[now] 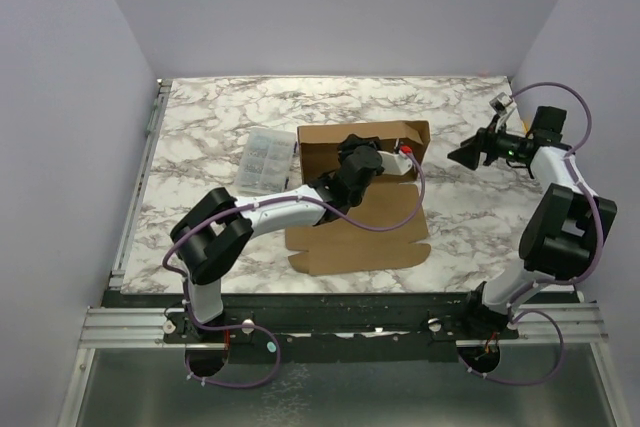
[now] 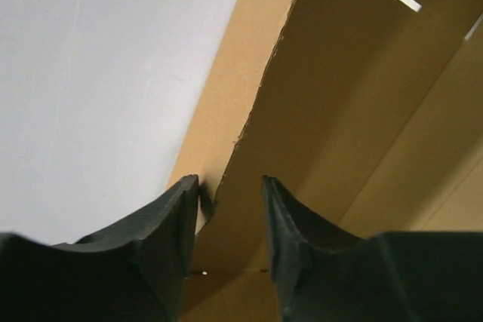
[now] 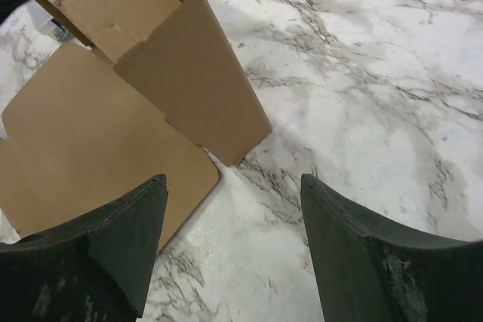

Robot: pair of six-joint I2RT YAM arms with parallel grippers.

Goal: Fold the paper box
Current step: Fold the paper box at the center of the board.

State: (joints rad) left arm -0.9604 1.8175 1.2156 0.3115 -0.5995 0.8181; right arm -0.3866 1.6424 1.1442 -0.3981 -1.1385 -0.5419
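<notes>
The paper box [image 1: 355, 227] is brown cardboard lying mid-table, with its far walls raised and its front panel flat. My left gripper [image 1: 372, 152] reaches into the raised part from the left. In the left wrist view its jaws [image 2: 230, 186] stand apart, with a cardboard wall [image 2: 355, 96] edge running up between them and unclamped. My right gripper [image 1: 460, 155] hovers to the right of the box, open and holding nothing. In its wrist view [image 3: 234, 182] it is over bare marble, with the box's side flap [image 3: 196, 81] ahead on the left.
A small clear plastic compartment case [image 1: 265, 159] lies just left of the box. The marble table [image 1: 470, 227] ends at a metal rail on the left and at the arm bases in front. Pale walls enclose the back and sides.
</notes>
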